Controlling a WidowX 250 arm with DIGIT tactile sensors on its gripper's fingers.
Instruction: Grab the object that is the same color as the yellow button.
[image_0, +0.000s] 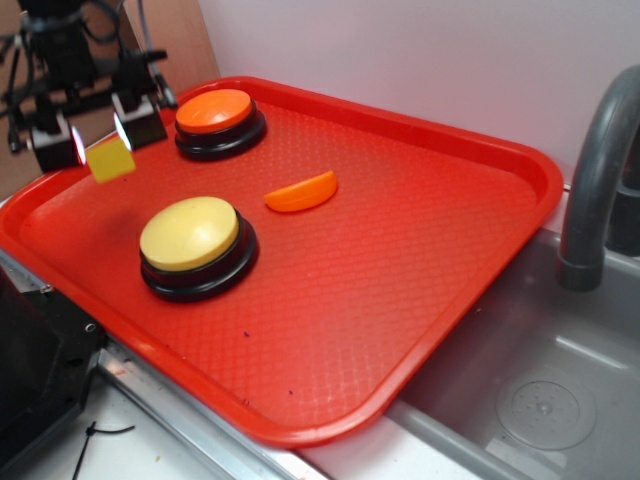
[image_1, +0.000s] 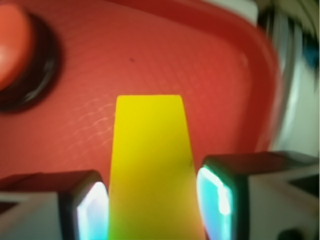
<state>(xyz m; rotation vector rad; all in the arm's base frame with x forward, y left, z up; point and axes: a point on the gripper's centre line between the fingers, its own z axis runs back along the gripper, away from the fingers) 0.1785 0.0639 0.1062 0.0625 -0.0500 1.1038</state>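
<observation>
Gripper (image_0: 98, 140) at far left, above the near-left corner of the red tray (image_0: 420, 300), fingers (image_1: 92, 210) closed on the yellow block (image_0: 110, 161), one pad against each side, block hanging clear of the tray floor with a faint shadow beneath. Seen from the wrist view as a tall wedge (image_1: 150, 165) sticking out well beyond the pads, held only by its lower part. Risk of slipping judged real: smooth flat faces, tapering sides, small contact patch; a jerk or a slight easing of the fingers could let the block twist or drop back onto the tray, perhaps bouncing over the rim. Rightward, the yellow button (image_0: 190, 235) just below and beside the held block, the orange button (image_0: 215, 115) close behind the gripper; a low swing could knock either dome. Further right, orange half-disc slice (image_0: 302, 192) lying loose mid-tray, well apart from the grasp. At far right, sink (image_0: 540, 400) and grey faucet (image_0: 595, 180). No brand, label or legible writing anywhere
</observation>
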